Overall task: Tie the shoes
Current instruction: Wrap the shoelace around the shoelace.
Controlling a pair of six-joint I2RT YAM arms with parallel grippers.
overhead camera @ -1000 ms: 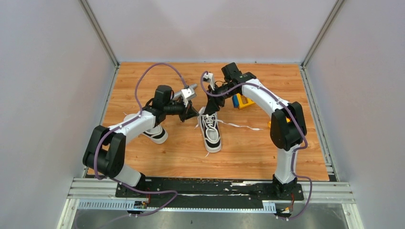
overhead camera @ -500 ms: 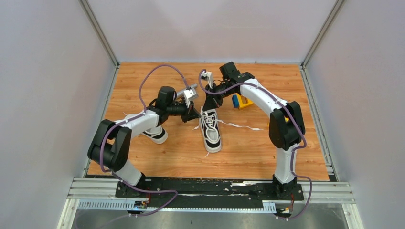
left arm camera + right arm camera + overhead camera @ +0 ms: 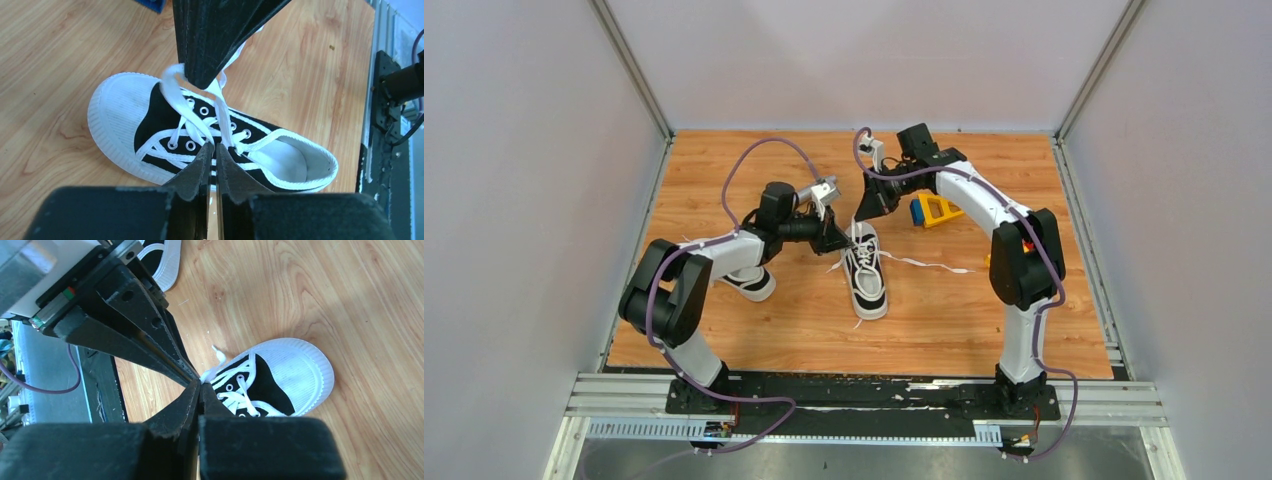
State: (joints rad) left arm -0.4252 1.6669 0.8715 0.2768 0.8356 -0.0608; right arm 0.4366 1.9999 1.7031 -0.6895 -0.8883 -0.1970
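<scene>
One black-and-white shoe [image 3: 868, 287] lies mid-table, toe towards the far side; it also shows in the left wrist view [image 3: 120, 117] and the right wrist view [image 3: 292, 372]. The second shoe [image 3: 751, 282] lies under my left forearm. My left gripper [image 3: 843, 243] is shut on a white lace at the eyelets [image 3: 212, 146]. My right gripper [image 3: 863, 214] is shut on a lace loop [image 3: 172, 85] lifted above the toe end; its tips show in the right wrist view [image 3: 200, 385]. The two grippers' tips are several cm apart. A loose lace end [image 3: 927, 264] trails right on the table.
A yellow and blue toy [image 3: 933, 210] sits to the right of the right gripper. The wooden table [image 3: 774, 330] is walled on three sides by grey panels. A metal rail [image 3: 864, 395] runs along the near edge.
My right gripper has moved a little towards the far side, drawing the lace with it. My left gripper has shifted right, closer to the shoe's eyelets.
</scene>
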